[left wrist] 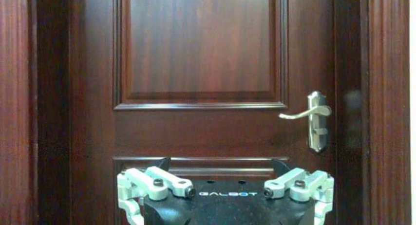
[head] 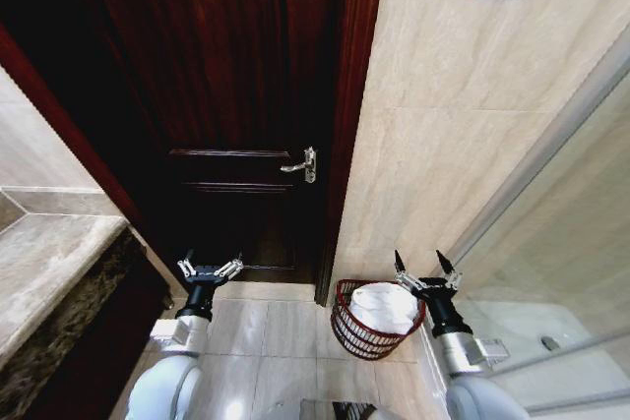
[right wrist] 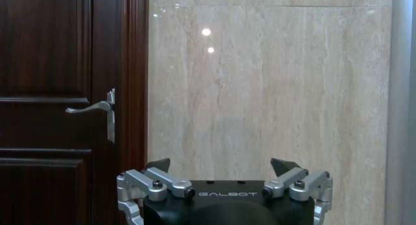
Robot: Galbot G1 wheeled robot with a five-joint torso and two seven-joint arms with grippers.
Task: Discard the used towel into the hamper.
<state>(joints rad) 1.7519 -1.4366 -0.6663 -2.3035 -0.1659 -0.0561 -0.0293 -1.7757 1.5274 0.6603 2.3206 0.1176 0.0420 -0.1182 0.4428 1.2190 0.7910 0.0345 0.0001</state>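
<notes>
Well above the tiled floor, both grippers point level ahead, spread open and empty: left gripper (head: 210,270) before the dark wooden door (head: 236,95), right gripper (head: 425,270) facing the wall, higher than the small red-brown woven hamper (head: 362,333), where a white crumpled towel (head: 384,307) lies inside.

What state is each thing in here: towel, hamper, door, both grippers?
towel: white, lying inside the hamper.
hamper: upright on the floor by the wall, holding the towel.
door: shut, handle level.
left gripper: open, holding nothing, facing the door.
right gripper: open, holding nothing, facing the wall, well above the hamper's height.
</notes>
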